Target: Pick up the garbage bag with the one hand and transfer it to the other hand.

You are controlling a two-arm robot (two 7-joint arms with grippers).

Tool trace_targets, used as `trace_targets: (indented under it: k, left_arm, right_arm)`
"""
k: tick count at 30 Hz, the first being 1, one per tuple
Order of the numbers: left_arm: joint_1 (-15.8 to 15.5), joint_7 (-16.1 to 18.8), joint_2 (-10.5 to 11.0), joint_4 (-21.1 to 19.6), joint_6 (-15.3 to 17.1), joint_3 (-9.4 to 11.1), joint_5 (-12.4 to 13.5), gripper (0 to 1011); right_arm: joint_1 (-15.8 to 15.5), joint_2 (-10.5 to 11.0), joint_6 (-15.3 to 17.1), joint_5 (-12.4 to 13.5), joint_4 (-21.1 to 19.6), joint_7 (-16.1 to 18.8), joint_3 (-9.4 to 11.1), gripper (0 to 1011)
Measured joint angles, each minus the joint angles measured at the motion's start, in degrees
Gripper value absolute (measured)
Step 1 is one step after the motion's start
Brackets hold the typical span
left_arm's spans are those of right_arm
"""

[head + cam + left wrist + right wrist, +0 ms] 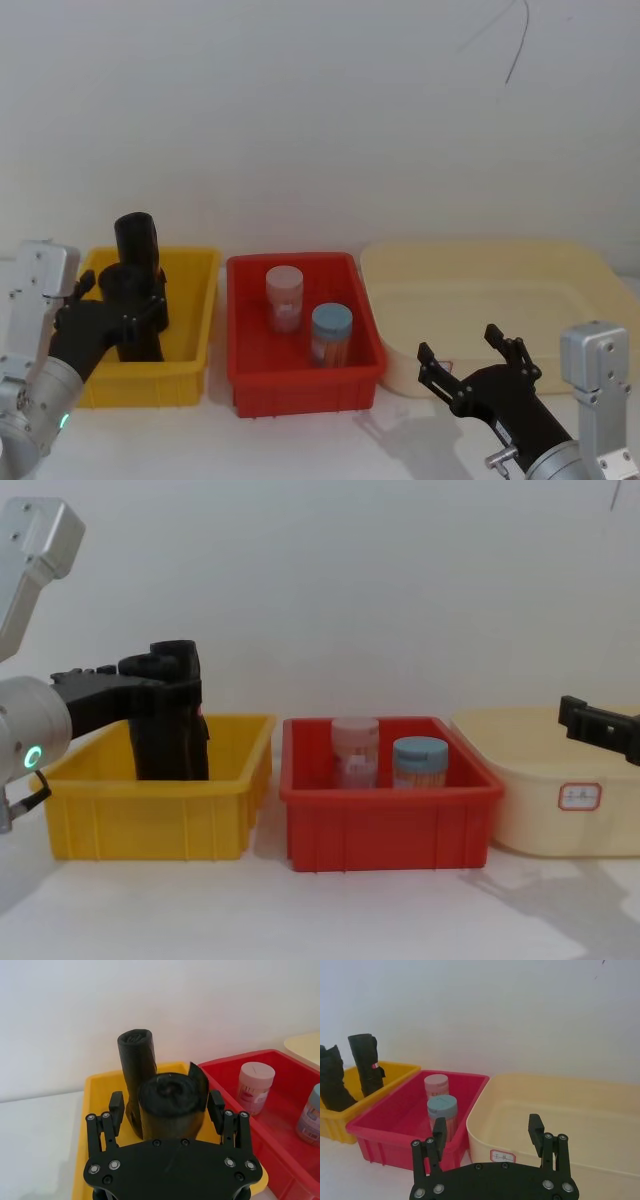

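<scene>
The garbage bag (172,1107), a black crinkled roll, stands upright in the yellow bin (196,300). My left gripper (167,1105) is open and straddles its top, one finger on each side; one pad is close against the film and the other stands a little off. In the head view the left gripper (124,296) sits over the bin's near left part. A second, taller black roll (136,1057) stands just behind it. From the side the bag (172,742) rises above the bin's rim. My right gripper (460,346) hangs open and empty in front of the cream tub.
A red bin (300,262) in the middle holds a pink-lidded jar (284,296) and a blue-lidded jar (331,332). A wide cream tub (490,252) stands on the right. A white wall closes the back, and bare white table lies in front of the bins.
</scene>
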Motion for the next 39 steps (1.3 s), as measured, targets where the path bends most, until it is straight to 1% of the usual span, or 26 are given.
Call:
trace_targets:
  k: [9, 17, 19, 21, 23, 25, 28, 29, 30, 31, 32, 34, 39]
  left_arm:
    - [-0.47, -0.6, -0.39, 1.58, 0.18, 0.05, 0.37, 1000]
    - [-2.01, -2.16, -1.15, 4.6, 0.08, 0.79, 0.88, 1001]
    - [-2.54, -2.6, -1.39, 5.47, -0.01, 0.98, 0.96, 965]
    - [-2.95, -3.03, -1.55, 5.99, -0.09, 1.1, 1.01, 953]
    - [-3.44, -3.68, -1.74, 6.77, -0.2, 1.29, 1.03, 885]
    - [-4.08, -4.4, -1.9, 7.57, -0.4, 1.46, 1.03, 855]
    - [-4.58, -4.96, -2.08, 8.16, -0.61, 1.57, 1.03, 768]
    - [-4.89, -5.35, -2.23, 8.53, -0.8, 1.62, 1.03, 711]
    - [-5.02, -5.49, -2.28, 8.67, -0.9, 1.64, 1.03, 711]
    - [-5.17, -5.63, -2.33, 8.84, -0.98, 1.65, 1.03, 672]
    - [-5.28, -5.78, -2.35, 8.92, -1.07, 1.66, 1.04, 657]
    - [-5.51, -6.12, -2.46, 9.12, -1.3, 1.66, 1.07, 579]
    - [-5.85, -6.72, -2.63, 8.81, -1.67, 1.54, 1.19, 528]
  right_arm:
    - [0.0, 0.0, 0.0, 0.0, 0.0, 0.0, 0.0, 1002]
    - [0.0, 0.0, 0.0, 0.0, 0.0, 0.0, 0.0, 1001]
    - [0.0, 0.0, 0.0, 0.0, 0.0, 0.0, 0.0, 1001]
    - [0.0, 0.0, 0.0, 0.0, 0.0, 0.0, 0.0, 1001]
    - [0.0, 0.0, 0.0, 0.0, 0.0, 0.0, 0.0, 1002]
    - [0.0, 0.0, 0.0, 0.0, 0.0, 0.0, 0.0, 1001]
    - [0.0, 0.0, 0.0, 0.0, 0.0, 0.0, 0.0, 1001]
    - [0.0, 0.0, 0.0, 0.0, 0.0, 0.0, 0.0, 1001]
    - [0.0, 0.0, 0.0, 0.0, 0.0, 0.0, 0.0, 1001]
    - [0.0, 0.0, 0.0, 0.0, 0.0, 0.0, 0.0, 1001]
    - [0.0, 0.0, 0.0, 0.0, 0.0, 0.0, 0.0, 1001]
    - [0.0, 0.0, 0.0, 0.0, 0.0, 0.0, 0.0, 1001]
    - [0.0, 0.0, 0.0, 0.0, 0.0, 0.0, 0.0, 1001]
